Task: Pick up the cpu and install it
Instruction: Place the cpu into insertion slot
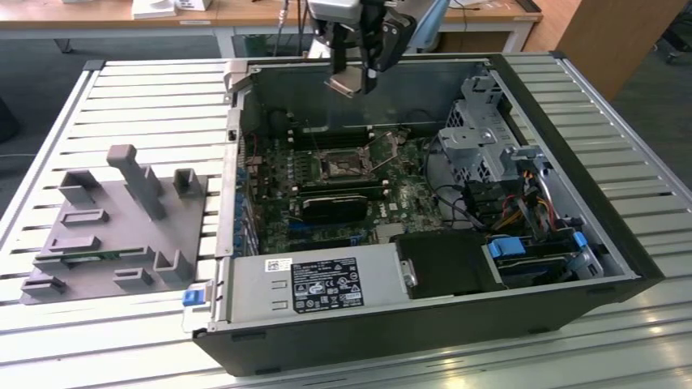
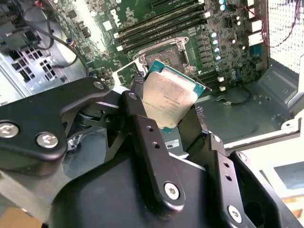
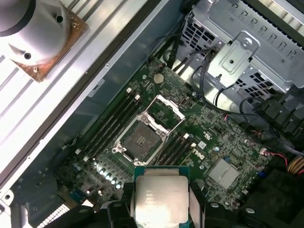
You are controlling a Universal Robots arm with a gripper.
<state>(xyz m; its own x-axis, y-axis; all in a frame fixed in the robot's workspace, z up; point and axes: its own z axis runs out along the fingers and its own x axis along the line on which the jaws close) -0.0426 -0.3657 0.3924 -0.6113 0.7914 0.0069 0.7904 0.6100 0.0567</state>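
My gripper (image 1: pixel 358 79) hangs above the far side of the open computer case (image 1: pixel 605 235), shut on the cpu (image 1: pixel 346 84). The cpu (image 2: pixel 169 100) is a flat square chip with a silver metal top and a thin green edge, pinched between the two black fingers (image 2: pixel 142 124). In the first wrist view the cpu (image 3: pixel 161 199) is held level over the motherboard. The open socket (image 3: pixel 140 140) with its raised metal frame lies below and ahead of it. In the exterior view the socket (image 1: pixel 343 166) sits near the middle of the motherboard, well below the gripper.
Memory slots (image 3: pixel 110 124) flank the socket. A metal drive cage (image 1: pixel 481 130) and cable bundles (image 1: pixel 519 203) fill the case's right side in the exterior view. A power supply box (image 1: pixel 313 284) lies at the case's near edge. A grey parts fixture (image 1: pixel 119 227) stands on the slatted table (image 1: pixel 65 121).
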